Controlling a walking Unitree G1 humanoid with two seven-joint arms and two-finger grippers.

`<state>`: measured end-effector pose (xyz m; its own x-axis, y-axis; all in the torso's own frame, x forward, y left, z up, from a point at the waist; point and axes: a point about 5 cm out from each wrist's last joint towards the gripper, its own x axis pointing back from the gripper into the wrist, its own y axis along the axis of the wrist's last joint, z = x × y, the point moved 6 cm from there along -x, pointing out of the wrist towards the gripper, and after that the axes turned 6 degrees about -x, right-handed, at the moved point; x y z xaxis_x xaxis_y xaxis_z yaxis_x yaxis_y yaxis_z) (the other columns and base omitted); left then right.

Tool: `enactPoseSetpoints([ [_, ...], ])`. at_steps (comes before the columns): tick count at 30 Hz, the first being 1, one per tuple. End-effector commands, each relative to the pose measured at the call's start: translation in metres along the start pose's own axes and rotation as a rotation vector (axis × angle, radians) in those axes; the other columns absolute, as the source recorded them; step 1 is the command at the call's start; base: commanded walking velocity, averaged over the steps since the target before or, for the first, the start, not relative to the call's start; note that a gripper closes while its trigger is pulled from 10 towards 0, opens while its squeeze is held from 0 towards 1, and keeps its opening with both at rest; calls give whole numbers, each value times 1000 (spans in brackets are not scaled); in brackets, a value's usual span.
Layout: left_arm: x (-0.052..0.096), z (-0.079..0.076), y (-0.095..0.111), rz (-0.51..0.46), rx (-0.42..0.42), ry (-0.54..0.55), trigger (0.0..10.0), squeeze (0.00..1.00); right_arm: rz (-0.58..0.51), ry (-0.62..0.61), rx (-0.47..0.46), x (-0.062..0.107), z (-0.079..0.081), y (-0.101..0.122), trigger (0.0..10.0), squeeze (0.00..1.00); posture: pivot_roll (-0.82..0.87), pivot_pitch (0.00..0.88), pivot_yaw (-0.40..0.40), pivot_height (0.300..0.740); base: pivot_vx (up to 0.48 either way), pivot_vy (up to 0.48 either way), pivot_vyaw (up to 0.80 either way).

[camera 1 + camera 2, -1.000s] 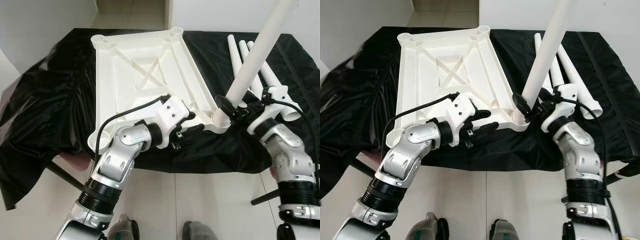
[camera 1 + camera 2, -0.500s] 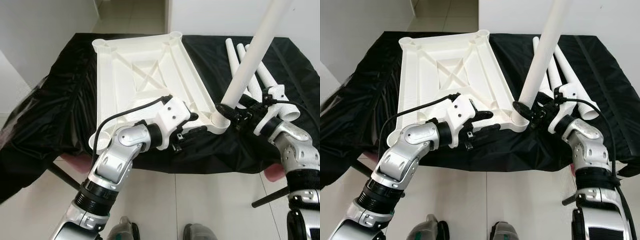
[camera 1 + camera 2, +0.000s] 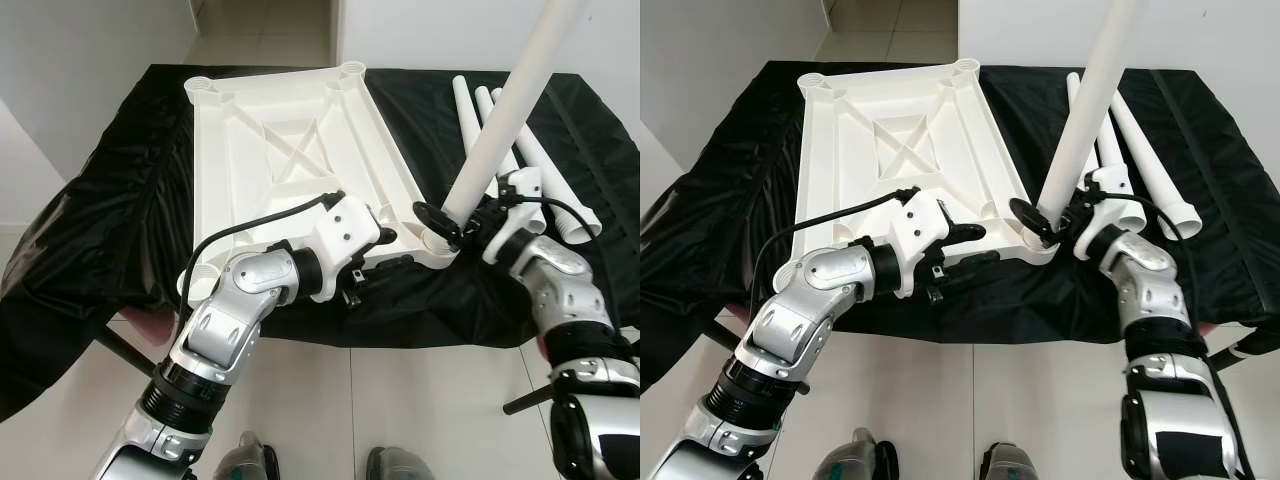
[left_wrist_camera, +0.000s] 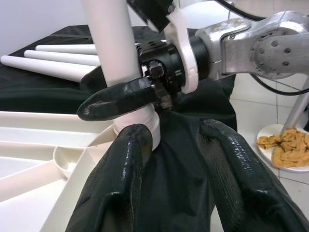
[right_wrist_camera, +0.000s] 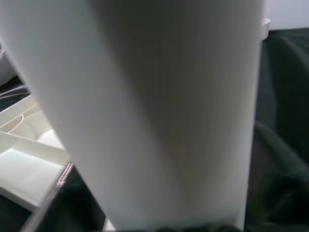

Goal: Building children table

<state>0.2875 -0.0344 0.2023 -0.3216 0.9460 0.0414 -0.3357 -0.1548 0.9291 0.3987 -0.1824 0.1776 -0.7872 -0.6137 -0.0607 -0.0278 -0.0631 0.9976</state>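
1. My head camera looks down on a tabletop (image 3: pixel 120 200) draped in glossy black plastic sheeting (image 3: pixel 70 290) that hangs crumpled and loose off the near-left edge.
2. Under it I see a floor (image 3: pixel 400 400) of pale, large tiles with thin dark grout lines.
3. A dark slanted leg (image 3: pixel 125 350) shows below the sheeting on the left, and another (image 3: pixel 530 398) at the right.
4. White walls (image 3: pixel 90 50) stand behind, with a tiled passage (image 3: pixel 265 30) opening between them.
5. On my left wrist feed, a white dish (image 4: pixel 285 145) holding tan crumpled material sits on the floor.
6. The lighting is even and bright.
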Motion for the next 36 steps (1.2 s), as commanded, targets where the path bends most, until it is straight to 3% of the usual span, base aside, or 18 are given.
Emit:
enactPoseSetpoints([
  [1,2,-8,2,-7,2,-52,10000,0,-3,18,4,-3,3,-1,0,0,-49,76,63,740,0,0,0],
  [18,1,-11,2,-8,8,-64,10000,0,-65,-16,-22,-5,12,5,0,0,-58,86,61,740,0,0,0],
  [22,0,-12,3,-9,7,-69,10000,0,-70,-68,-12,-10,16,2,0,0,-58,86,61,740,0,0,0],
  [24,0,-12,2,-7,10,-70,10000,0,-95,-113,-6,-13,25,3,0,0,-64,89,59,740,0,0,0],
  [30,0,-13,2,-7,12,-70,10000,0,-107,-140,-5,-14,28,4,0,0,-64,89,59,740,0,0,0],
  [36,-1,-11,3,-12,11,-64,10000,0,-107,-337,-78,-6,21,-2,0,0,-65,88,53,740,0,0,0],
])
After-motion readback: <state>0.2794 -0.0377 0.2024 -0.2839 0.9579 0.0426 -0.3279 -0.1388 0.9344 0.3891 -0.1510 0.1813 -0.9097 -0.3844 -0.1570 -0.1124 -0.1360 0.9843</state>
